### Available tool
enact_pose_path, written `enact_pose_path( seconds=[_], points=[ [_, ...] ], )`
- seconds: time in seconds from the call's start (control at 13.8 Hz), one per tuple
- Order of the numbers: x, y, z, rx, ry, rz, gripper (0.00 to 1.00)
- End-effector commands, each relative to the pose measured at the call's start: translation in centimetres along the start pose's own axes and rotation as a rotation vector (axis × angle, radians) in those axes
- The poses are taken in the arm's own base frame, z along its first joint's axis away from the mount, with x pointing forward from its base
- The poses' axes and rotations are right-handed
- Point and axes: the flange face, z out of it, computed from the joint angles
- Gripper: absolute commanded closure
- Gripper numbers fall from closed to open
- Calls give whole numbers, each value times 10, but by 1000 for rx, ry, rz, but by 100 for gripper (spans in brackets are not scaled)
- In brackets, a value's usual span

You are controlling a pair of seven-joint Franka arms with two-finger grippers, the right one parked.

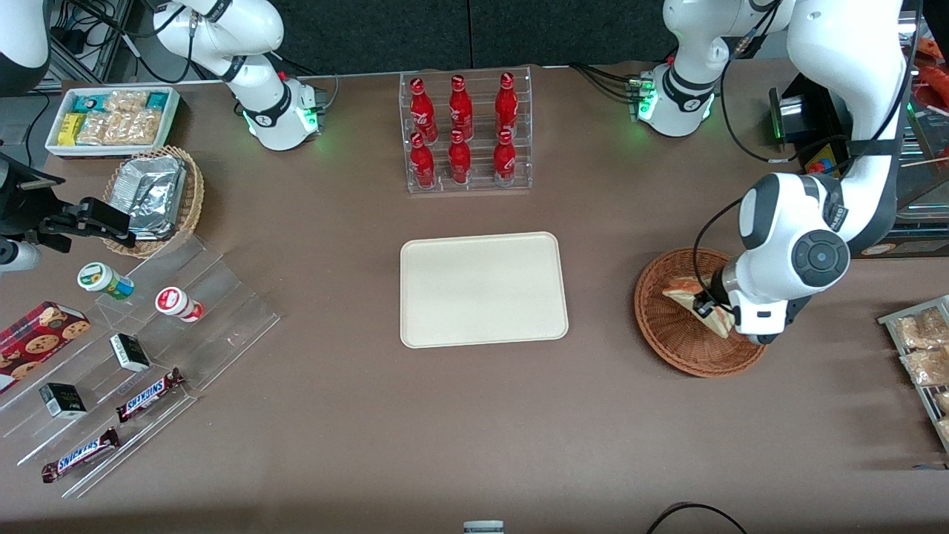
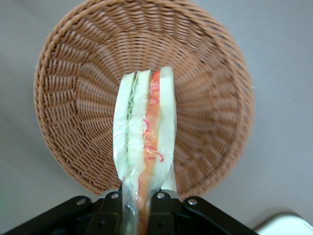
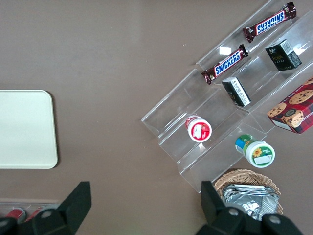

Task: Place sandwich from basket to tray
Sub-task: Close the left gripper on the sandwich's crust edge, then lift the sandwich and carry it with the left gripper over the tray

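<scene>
The sandwich [image 2: 145, 132] is a cream wedge in clear wrap, with green and orange filling along its edge. My gripper [image 2: 137, 208] is shut on its wrapped end, holding it above the reddish-brown wicker basket [image 2: 73, 98]. From the front, the gripper [image 1: 708, 305] hangs over the basket [image 1: 663, 326] with the sandwich [image 1: 686, 291] partly hidden by the wrist. The cream-white tray [image 1: 482, 289] lies flat at the table's middle, beside the basket toward the parked arm's end, with nothing on it.
A clear rack of red bottles [image 1: 463, 133] stands farther from the front camera than the tray. A clear stepped shelf [image 1: 148, 348] with snacks, a tan basket of foil packets [image 1: 152, 194] and a white snack bin [image 1: 111, 120] lie toward the parked arm's end. A wire rack of packets [image 1: 923, 356] sits at the working arm's end.
</scene>
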Motion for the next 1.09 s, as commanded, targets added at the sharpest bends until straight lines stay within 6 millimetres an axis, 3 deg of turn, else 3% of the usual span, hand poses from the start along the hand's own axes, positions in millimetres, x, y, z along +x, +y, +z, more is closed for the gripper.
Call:
enact_pose_path(
  seconds=[0.0, 0.15, 0.51, 0.8, 1.02],
  points=[
    [-43, 38, -7, 11, 9, 77, 100],
    [-87, 71, -16, 2, 33, 161, 100],
    [-183, 147, -9, -6, 64, 356, 100],
    [-243, 207, 12, -15, 85, 535, 100],
    [-276, 233, 21, -15, 90, 654, 100]
  ],
)
